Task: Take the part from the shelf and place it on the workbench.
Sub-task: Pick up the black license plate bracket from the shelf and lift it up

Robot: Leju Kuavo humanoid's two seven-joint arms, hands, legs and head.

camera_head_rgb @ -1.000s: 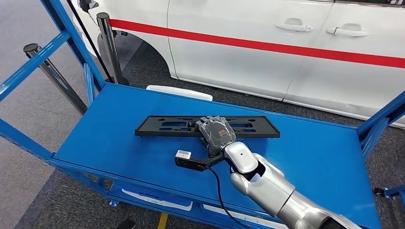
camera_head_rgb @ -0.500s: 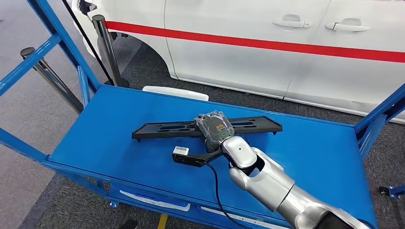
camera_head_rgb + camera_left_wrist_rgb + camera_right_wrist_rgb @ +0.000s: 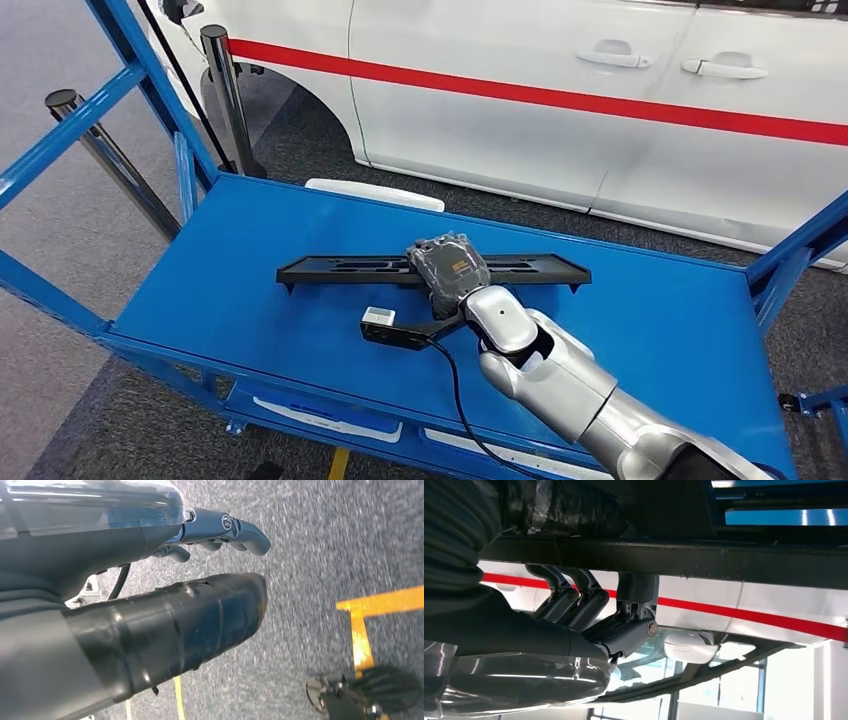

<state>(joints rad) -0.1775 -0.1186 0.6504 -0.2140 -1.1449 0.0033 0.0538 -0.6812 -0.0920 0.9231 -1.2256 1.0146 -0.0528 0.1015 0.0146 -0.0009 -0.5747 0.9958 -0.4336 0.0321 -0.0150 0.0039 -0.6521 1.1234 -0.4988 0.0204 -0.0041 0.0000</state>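
Right robot hand (image 3: 452, 268): wrapped around the middle of the long black part (image 3: 340, 268), fingers (image 3: 589, 600) hooked over its bar in the right wrist view. Grip appears firm.

Black part: flat, slotted, elongated; held level above the blue shelf (image 3: 240, 270) deck, roughly parallel to the shelf's far edge, both ends projecting well beyond the hand. Small tabs visible beneath each end; contact with the deck cannot be confirmed.

Left robot hand (image 3: 150, 605): hanging over grey carpet (image 3: 310, 545), fingers apart, nothing in its grasp. Yellow floor marking (image 3: 370, 620) nearby.

Small camera module (image 3: 380, 320) on a black bracket beside the right wrist, black cable (image 3: 450, 390) trailing along the silver forearm.

Surroundings: white car (image 3: 560, 90) with red side stripe behind the shelf; white object (image 3: 375, 193) at the shelf's far edge; two black-capped posts (image 3: 222, 90) at the left; blue frame rails on both sides.
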